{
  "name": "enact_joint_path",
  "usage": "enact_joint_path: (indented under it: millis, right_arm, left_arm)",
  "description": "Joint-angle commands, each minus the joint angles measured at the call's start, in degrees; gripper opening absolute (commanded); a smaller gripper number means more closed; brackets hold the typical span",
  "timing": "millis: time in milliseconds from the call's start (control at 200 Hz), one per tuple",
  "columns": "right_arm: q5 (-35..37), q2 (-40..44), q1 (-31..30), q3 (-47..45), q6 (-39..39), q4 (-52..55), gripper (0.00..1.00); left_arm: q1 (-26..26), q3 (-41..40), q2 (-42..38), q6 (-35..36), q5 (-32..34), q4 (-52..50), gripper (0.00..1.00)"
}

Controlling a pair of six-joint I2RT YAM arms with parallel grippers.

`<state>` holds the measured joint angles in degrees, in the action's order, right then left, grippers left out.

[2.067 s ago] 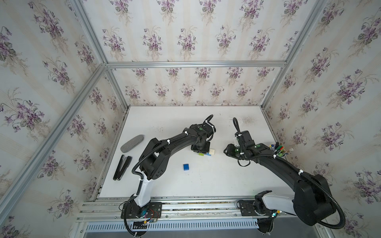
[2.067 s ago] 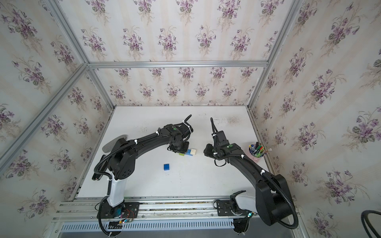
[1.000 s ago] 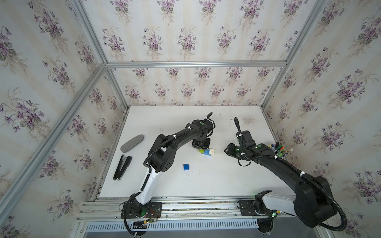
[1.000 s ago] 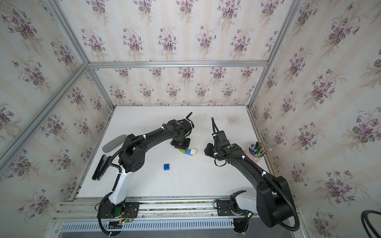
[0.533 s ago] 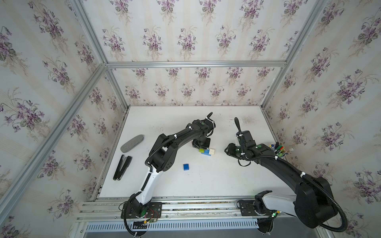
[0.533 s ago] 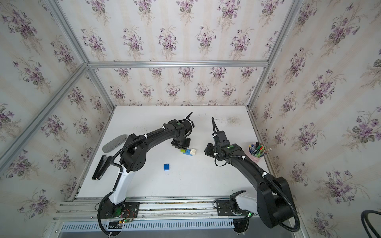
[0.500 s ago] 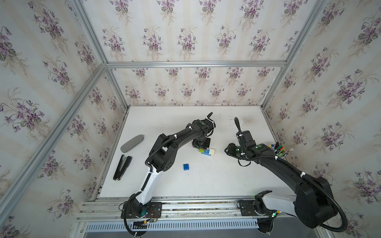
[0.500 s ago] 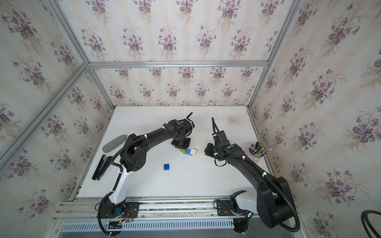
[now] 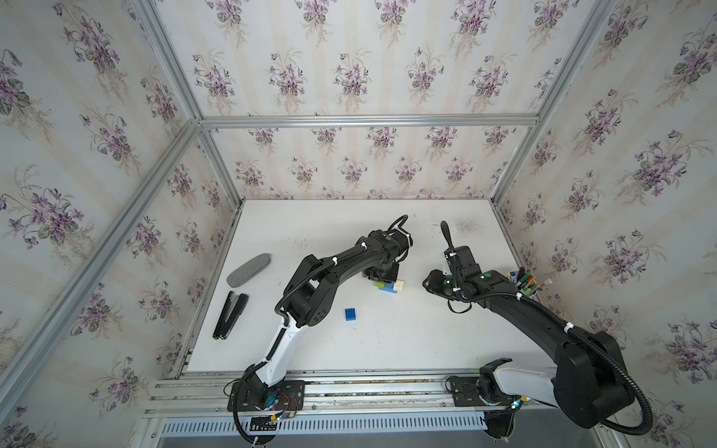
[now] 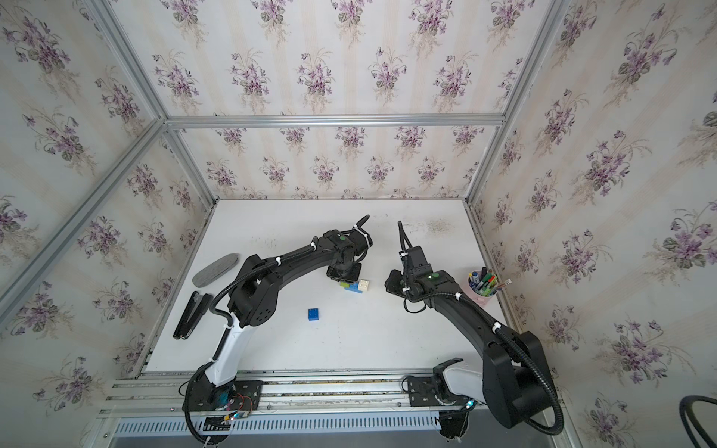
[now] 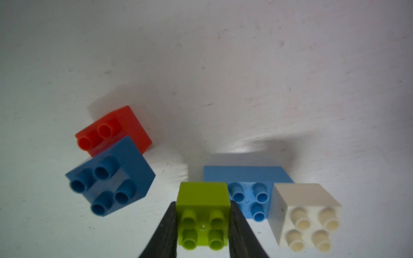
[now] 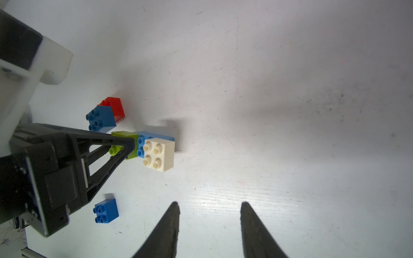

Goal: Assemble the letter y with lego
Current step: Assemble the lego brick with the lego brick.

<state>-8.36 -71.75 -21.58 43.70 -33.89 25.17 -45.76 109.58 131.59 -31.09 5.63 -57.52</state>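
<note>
The left gripper (image 11: 203, 203) is closed on the lime green studded plastic brick (image 11: 203, 196), with one black finger (image 11: 166, 225) against each side wall. This brick sits on one end of the longer light blue plastic brick (image 11: 245, 175). The cream-white studded brick (image 11: 306, 214) sits on the other end, and bare light blue studs show between the two.

Just beside this group, and not touching it, a dark blue square brick (image 11: 111, 178) overlaps a red square brick (image 11: 128, 125). A second dark blue brick (image 12: 106, 211) lies alone on the white table (image 12: 290, 111), well apart from the group.

The right gripper (image 12: 210, 203) hovers over bare table. Its jaws stand apart with nothing between them, near the cream-white brick but not touching it.
</note>
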Motion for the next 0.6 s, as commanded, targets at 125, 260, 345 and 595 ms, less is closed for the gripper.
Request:
enact_joint_path:
  millis: [125,260,345,595]
  right_arm:
    - [0.67,-0.37,0.03,0.08,-0.09,0.14,0.47]
    - [0.80,-0.32,0.04,-0.01,-0.13,0.23,0.46]
    - [0.94,-0.15,0.05,-0.11,-0.30,0.09,0.47]
    - [0.71,-0.50,0.07,-0.20,-0.48,-0.55,0.47]
  left_arm:
    - [-0.24,-1.57,3.12,-1.44,-1.10,-4.98,0.00]
    - [-0.73,-0.62,3.24,-1.22,-1.54,-5.06,0.00]
    - [-1.16,0.50,3.29,-1.00,-2.48,-5.07,0.00]
    - [-1.62,4.01,3.56,-0.60,-4.95,-5.09,0.03]
